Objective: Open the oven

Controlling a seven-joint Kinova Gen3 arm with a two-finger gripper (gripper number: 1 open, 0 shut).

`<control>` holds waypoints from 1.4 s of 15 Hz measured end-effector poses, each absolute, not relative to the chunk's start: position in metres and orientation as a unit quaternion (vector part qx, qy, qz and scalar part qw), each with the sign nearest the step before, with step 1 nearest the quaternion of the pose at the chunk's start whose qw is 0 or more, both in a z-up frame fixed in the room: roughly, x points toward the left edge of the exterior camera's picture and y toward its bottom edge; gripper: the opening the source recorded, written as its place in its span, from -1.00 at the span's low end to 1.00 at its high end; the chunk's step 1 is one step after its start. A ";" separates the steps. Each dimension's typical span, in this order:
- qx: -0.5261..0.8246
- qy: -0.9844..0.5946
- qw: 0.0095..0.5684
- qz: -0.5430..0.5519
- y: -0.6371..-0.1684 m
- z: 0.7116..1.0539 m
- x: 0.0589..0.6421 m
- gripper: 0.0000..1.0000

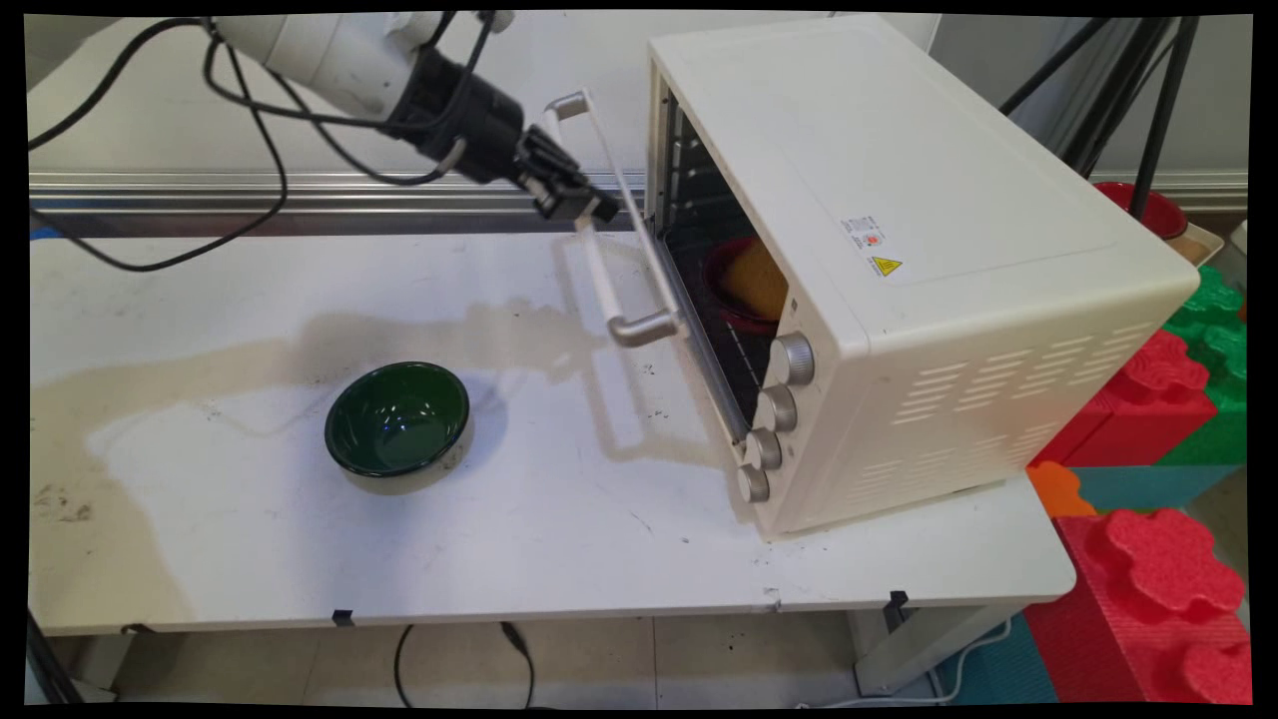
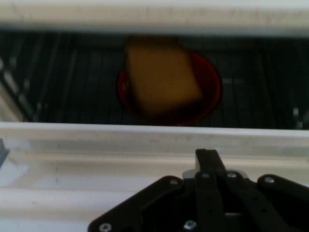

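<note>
Green bowl [image 1: 397, 418] nearest the camera, upright on the white surface [image 1: 559, 539], left of centre, well apart from everything else. Looks empty, glossy inside

Right of it a cream toaster oven [image 1: 899, 260] sits on the right part of the surface, angled, front facing left. Four silver knobs [image 1: 774, 419] in a column at the near front corner. Warning sticker on top panel. Vent slots on the near side wall

Oven door [image 1: 639, 250] is partly open, glass panel tilted out to the left, white bar handle [image 1: 599, 250] with silver end brackets along its outer edge

Inside the oven on the wire rack [image 2: 251, 96] a red dish [image 2: 210, 92] holding a yellow-brown slab, maybe bread or sponge [image 2: 161, 79]; can't tell which. Seen through the door gap in the main view and in the hand view

Black claw [image 1: 584, 210] at the upper part of the door, touching or just at the handle bar near its middle. Arm comes in from upper left with black cables hanging. In the hand view the handle bar crosses right in front of the linkage, fingertips hidden, so cannot tell whether the shut claw holds the bar

Off the surface at right: red, green, orange foam blocks [image 1: 1158, 569]; farther back a red bowl [image 1: 1148, 205] by the wall, black tripod legs behind the oven
</note>
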State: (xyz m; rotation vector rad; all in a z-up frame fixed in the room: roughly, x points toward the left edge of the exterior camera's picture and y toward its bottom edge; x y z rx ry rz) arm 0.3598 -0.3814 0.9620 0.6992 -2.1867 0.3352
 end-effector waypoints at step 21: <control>0.260 -0.903 0.328 0.098 -0.311 0.867 0.419 -1.00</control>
